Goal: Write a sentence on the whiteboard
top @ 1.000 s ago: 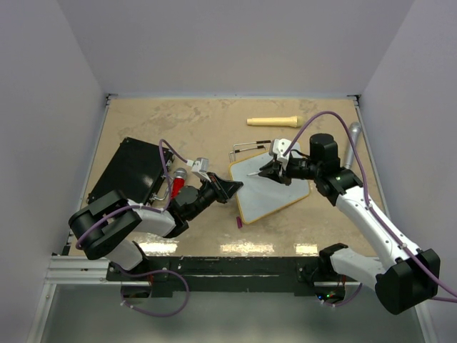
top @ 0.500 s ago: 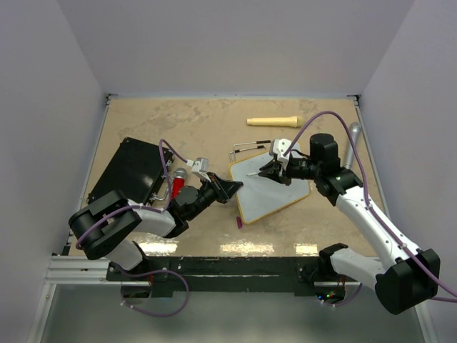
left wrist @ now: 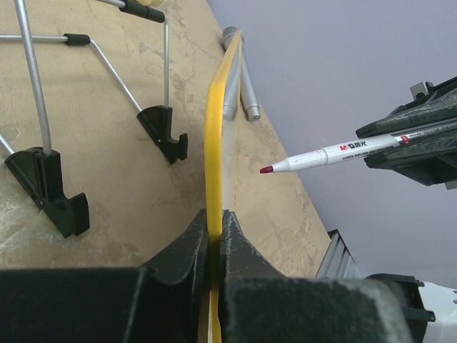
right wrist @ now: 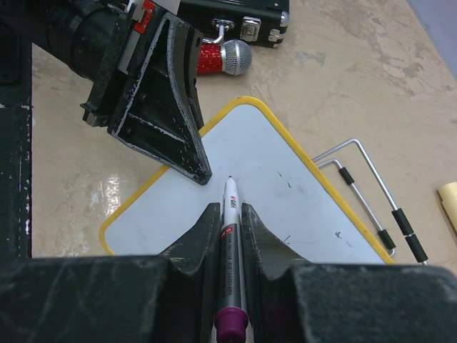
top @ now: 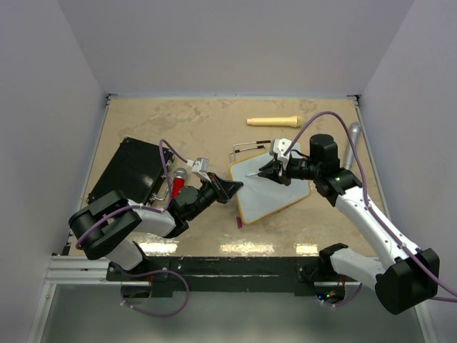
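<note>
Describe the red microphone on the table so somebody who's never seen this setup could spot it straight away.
Find the black flat case on the left of the tan table. Beside its right edge, by the metal latches, lies a short microphone with a glittery red body and silver mesh head. Nothing else is glittery red; the nearby whiteboard is white with a yellow rim.

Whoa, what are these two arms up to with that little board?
The left end effector is clamped on the yellow rim of the whiteboard, gripping it by one edge. The right end effector grips a marker, its red tip pointed at the board's face but seemingly just off it. No words are on the board yet, only a few tiny specks, so the writing looks about to start.
</note>
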Available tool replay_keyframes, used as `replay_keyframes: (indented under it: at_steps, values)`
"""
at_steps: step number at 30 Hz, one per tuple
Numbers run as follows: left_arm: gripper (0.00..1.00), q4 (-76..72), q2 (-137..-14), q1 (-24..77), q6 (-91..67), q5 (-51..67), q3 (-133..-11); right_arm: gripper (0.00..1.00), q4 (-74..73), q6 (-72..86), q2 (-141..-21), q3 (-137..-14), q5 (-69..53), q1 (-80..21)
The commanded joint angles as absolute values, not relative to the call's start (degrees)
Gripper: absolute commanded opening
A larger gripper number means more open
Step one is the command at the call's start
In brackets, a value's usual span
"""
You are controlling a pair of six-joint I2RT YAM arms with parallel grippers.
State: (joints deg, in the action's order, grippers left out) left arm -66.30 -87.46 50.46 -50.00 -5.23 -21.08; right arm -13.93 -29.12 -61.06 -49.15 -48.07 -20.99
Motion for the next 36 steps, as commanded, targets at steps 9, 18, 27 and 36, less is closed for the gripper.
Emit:
replay_keyframes:
  at_steps: [9,18,27,36]
  values:
    - [0.0,-69.87,-87.63,51.15,-48.34,-5.63,-20.57,0.0,-11.51,-28.56,-60.56,-48.87,-51.06,-21.44]
    - [0.0,-70.49,-87.71,51.33,-48.69,-5.71,-20.39,0.0,-10.72,-27.69,-60.73,-48.87,-51.07,-21.36]
    - [0.0,-70.84,-87.8,51.42,-49.31,-5.8,-20.21,0.0,-10.72,-27.77,-60.73,-48.87,-51.06,-21.44]
    - [0.0,-71.19,-88.51,51.42,-49.75,-5.54,-20.48,0.0,-10.28,-27.25,-61.79,-49.75,-50.19,-21.88]
